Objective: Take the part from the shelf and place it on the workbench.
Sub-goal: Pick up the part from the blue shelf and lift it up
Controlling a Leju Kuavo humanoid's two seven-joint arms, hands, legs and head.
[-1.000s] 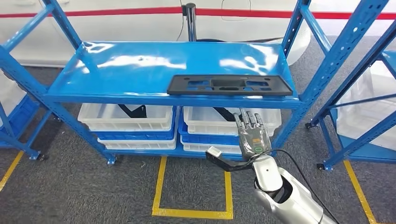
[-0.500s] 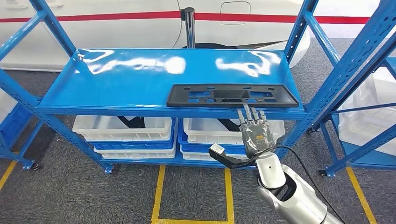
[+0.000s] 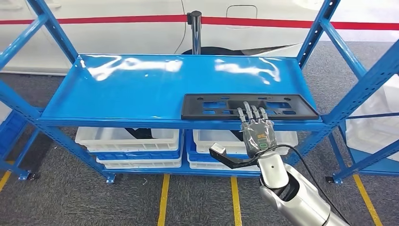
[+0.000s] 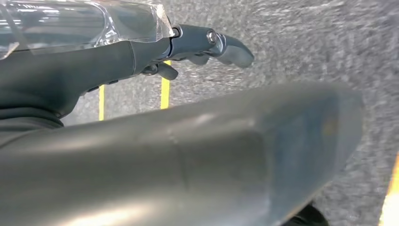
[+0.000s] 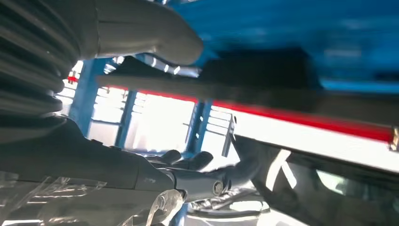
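Fingers point(image 3: 251, 113) on my right hand point(image 3: 257, 134) are spreading flat over the long black plastic part point(image 3: 248, 106), gripping nothing, while it's lying along the glossy blue metal shelf point(image 3: 141, 87) front edge.

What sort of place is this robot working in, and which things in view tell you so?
Probably a factory or workshop parts area. Blue steel shelving holds a black plastic part, white bins sit on the lower level, and yellow floor lines mark out zones. A white car body stands behind.
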